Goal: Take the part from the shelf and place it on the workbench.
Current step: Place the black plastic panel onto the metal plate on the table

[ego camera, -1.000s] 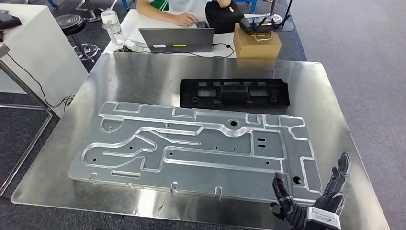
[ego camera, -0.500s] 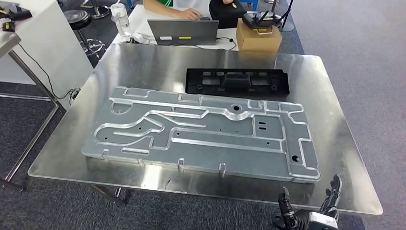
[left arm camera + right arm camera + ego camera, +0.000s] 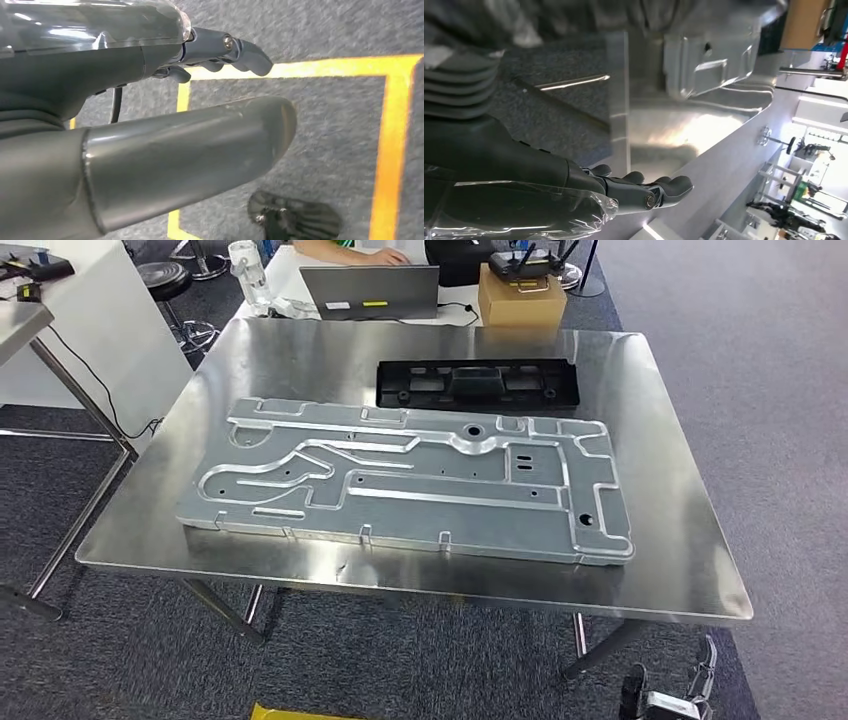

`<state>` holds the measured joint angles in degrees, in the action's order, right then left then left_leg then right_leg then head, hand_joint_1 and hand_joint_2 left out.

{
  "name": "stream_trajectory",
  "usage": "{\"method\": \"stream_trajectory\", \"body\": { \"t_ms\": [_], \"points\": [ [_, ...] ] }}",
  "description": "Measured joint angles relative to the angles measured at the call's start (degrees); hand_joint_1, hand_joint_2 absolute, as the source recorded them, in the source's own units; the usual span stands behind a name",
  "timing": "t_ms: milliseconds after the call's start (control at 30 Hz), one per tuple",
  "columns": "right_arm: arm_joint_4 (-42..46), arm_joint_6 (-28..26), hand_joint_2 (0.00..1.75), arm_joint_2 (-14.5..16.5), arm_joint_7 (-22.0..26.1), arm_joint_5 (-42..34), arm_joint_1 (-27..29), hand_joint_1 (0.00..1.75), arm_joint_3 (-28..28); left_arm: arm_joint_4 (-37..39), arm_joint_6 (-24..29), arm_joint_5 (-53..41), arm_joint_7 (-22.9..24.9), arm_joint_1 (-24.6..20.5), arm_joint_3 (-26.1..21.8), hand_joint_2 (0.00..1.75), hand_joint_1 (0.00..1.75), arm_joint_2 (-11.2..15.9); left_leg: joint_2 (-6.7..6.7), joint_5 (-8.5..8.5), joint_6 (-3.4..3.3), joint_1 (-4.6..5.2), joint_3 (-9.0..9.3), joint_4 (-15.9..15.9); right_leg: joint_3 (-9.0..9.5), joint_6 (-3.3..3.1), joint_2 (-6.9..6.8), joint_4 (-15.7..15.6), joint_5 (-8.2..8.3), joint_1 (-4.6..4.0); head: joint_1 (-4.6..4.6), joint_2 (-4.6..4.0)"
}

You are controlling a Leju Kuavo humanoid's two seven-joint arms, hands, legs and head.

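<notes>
Part [image 3: 478,385]: black moulded frame lying flat on the bench [image 3: 690,570], far side, well ahead of the right robot hand [image 3: 672,695], which hangs empty below the near edge, fingers loosely apart. Judged light, stiff; grasp a long rim. Left robot hand [image 3: 220,50] empty. No legible markings.

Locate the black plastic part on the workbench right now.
In the head view, the black plastic part lies flat toward the far edge of the steel workbench, just beyond the large machined aluminium plate.
</notes>
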<state>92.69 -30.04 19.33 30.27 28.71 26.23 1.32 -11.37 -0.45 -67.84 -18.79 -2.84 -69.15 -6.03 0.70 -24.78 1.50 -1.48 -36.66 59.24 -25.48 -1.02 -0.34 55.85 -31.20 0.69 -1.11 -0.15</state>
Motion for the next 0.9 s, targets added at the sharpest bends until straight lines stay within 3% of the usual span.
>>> {"method": "stream_trajectory", "body": {
  "t_ms": [100, 133, 167, 200, 267, 333, 367, 400, 467, 500, 533, 600, 633, 667, 733, 767, 800, 867, 900],
  "points": [
    [-1.5, 0.8, 0.00, 0.4, -0.1, 0.0, -0.2, 0.00, 1.0, 0.0, 0.0, -0.1, 0.0, 0.1, -0.1, 0.00, 0.00, 0.0, -0.19, -8.79, 0.21, -0.02, -2.40, 9.3, -2.71, -0.96, -0.27, 0.1, 2.16, -0.31, 0.02, 0.00],
    [-2.4, 1.4, 0.00, 0.4, 0.0, -0.3, -0.3, 0.00, 1.7, 0.0, 0.0, -0.1, 0.0, 0.1, -0.2, 0.00, 0.00, 0.0, -0.23, -10.18, 0.23, 0.03, -2.75, 12.8, -3.81, -1.02, -0.32, 0.4, 2.88, -0.48, 0.02, 0.00],
    [-3.5, 2.1, 0.00, 0.4, 0.1, -0.6, -0.5, 0.00, 2.5, 0.0, 0.0, -0.2, 0.0, 0.1, -0.3, 0.00, 0.00, 0.0, -0.25, -9.83, 0.19, 0.06, -2.41, 14.9, -4.95, -1.02, -0.36, 0.7, 3.51, -0.63, 0.02, 0.00],
    [-4.8, 2.6, 0.00, 0.4, 0.2, -0.8, -0.9, 0.00, 3.4, 0.0, 0.0, -0.2, 0.0, 0.1, -0.5, 0.00, 0.00, -0.1, -0.25, -8.21, 0.08, 0.08, -1.21, 15.2, -6.12, -0.97, -0.38, 1.1, 4.05, -0.73, 0.02, 0.00],
    [-8.2, 3.4, 0.00, 0.5, 0.4, -0.8, -1.9, 0.00, 5.7, 0.0, 0.0, -0.3, 0.0, 0.0, -0.8, 0.00, 0.00, -0.1, -0.28, -5.13, -0.37, 0.16, 3.82, 10.3, -8.25, -0.75, -0.38, 2.3, 4.88, -0.82, 0.03, 0.00],
    [-12.9, 4.3, 0.00, 0.5, 0.9, -0.7, -3.5, 0.00, 9.0, 0.0, 0.1, -0.4, 0.0, -0.2, -0.9, 0.00, 0.00, -0.1, -0.34, -6.03, -0.96, 0.49, 9.91, 1.7, -9.64, -0.28, -0.42, 3.4, 5.56, -0.97, 0.02, 0.00],
    [-15.7, 4.7, 0.00, 0.5, 1.3, -0.5, -4.5, 0.00, 10.9, -0.1, 0.1, -0.5, 0.0, -0.4, -1.0, 0.00, 0.00, -0.1, -0.37, -7.05, -1.32, 0.71, 11.75, -1.4, -9.99, 0.01, -0.48, 3.6, 6.01, -0.98, 0.02, 0.00],
    [-18.6, 5.0, 0.00, 0.6, 1.7, 0.1, -5.4, 0.00, 12.9, -0.1, 0.1, -0.6, 0.0, -0.4, -1.0, 0.00, 0.00, -0.1, -0.36, -7.57, -1.67, 0.93, 12.41, -3.0, -10.18, 0.34, -0.55, 3.7, 6.51, -0.98, 0.01, 0.00],
    [-24.6, 5.0, 0.00, 0.6, 1.9, 2.4, -7.7, 0.00, 17.2, -0.1, 0.0, -0.9, -0.1, -0.4, -1.2, 0.00, 0.00, -0.3, -0.16, -6.70, -2.62, 0.83, 11.67, -3.5, -10.56, 0.99, -0.46, 3.7, 6.91, -0.88, 0.00, 0.00],
    [-28.2, 4.7, 0.00, 0.6, 1.9, 4.3, -9.0, 0.00, 19.9, -0.1, -0.1, -1.1, 0.0, -0.3, -1.3, 0.00, 0.00, -0.3, -0.01, -5.98, -3.17, 0.73, 11.05, -3.6, -10.99, 1.32, -0.28, 4.5, 5.59, -0.79, -0.03, 0.00],
    [-31.9, 4.3, 0.00, 0.4, 1.9, 6.4, -10.3, 0.00, 22.7, -0.1, -0.1, -1.2, 0.0, -0.3, -1.5, 0.00, 0.00, -0.4, 0.14, -5.22, -3.62, 0.59, 10.28, -3.7, -11.61, 1.63, -0.09, 6.3, 3.22, -0.68, -0.06, 0.00],
    [-39.3, 3.4, 0.00, 0.0, 2.1, 10.2, -12.8, 0.00, 28.6, -0.1, -0.1, -1.4, 0.0, -0.4, -1.7, 0.00, 0.00, -0.4, 0.23, -3.86, -4.14, 0.66, 8.53, -3.7, -12.95, 2.13, 0.11, 12.3, -2.81, -0.32, -0.10, 0.00],
    [-42.3, 3.1, 0.00, -0.3, 2.2, 11.2, -13.8, 0.00, 31.1, -0.1, -0.1, -1.5, 0.0, -0.4, -1.9, 0.00, 0.00, -0.4, 0.20, -3.22, -4.14, 0.71, 7.66, -3.6, -13.31, 2.34, 0.12, 15.5, -4.45, -0.18, -0.10, 0.00],
    [-44.9, 2.7, 0.00, -0.5, 2.0, 12.3, -14.6, 0.00, 33.1, -0.1, -0.1, -1.6, 0.0, -0.3, -2.1, 0.00, 0.00, -0.4, 0.03, -2.63, -4.06, 0.76, 6.71, -3.4, -13.19, 2.46, 0.13, 17.7, -4.48, -0.06, -0.09, 0.00],
    [-49.7, 1.3, 0.00, -1.1, -0.4, 15.4, -16.3, 0.00, 36.3, -0.1, -0.1, -1.9, 0.0, -0.3, -2.3, 0.00, 0.00, -0.4, -0.38, -1.56, -3.72, 0.82, 4.80, -3.0, -10.78, 2.34, 0.33, 17.4, -0.96, 0.04, -0.08, 0.00],
    [-52.2, 0.5, 0.00, -1.4, -2.5, 17.6, -17.2, 0.00, 37.6, -0.1, -0.1, -2.2, 0.0, -0.3, -2.4, 0.00, 0.00, -0.4, -0.69, -1.06, -3.50, 0.82, 3.93, -2.8, -8.28, 2.03, 0.84, 14.7, 0.80, 0.02, -0.08, 0.00],
    [-54.8, -0.2, 0.00, -1.8, -4.8, 19.9, -18.1, 0.00, 38.8, -0.1, -0.1, -2.4, 0.0, -0.4, -2.4, 0.00, 0.00, -0.4, -0.95, -0.59, -3.26, 0.89, 3.25, -2.5, -4.98, 1.60, 1.78, 10.5, 1.30, -0.06, -0.09, 0.00],
    [-60.1, -0.8, 0.00, -2.7, -8.9, 23.3, -19.7, 0.00, 40.7, 0.0, -0.1, -2.7, 0.0, -0.6, -2.4, 0.00, 0.00, -0.6, -1.69, 0.31, -2.67, 1.02, 2.45, -2.2, 0.59, 0.94, 3.22, 2.3, -0.45, -0.22, -0.07, 0.00],
    [-62.6, -0.6, 0.00, -3.1, -10.5, 24.2, -20.4, 0.00, 41.4, -0.1, -0.1, -2.9, 0.0, -0.6, -2.4, 0.00, 0.00, -0.7, -2.05, 0.79, -2.30, 1.04, 2.19, -2.1, 1.97, 0.76, 3.35, 0.0, -1.43, -0.34, -0.05, 0.00]
  ]
}}
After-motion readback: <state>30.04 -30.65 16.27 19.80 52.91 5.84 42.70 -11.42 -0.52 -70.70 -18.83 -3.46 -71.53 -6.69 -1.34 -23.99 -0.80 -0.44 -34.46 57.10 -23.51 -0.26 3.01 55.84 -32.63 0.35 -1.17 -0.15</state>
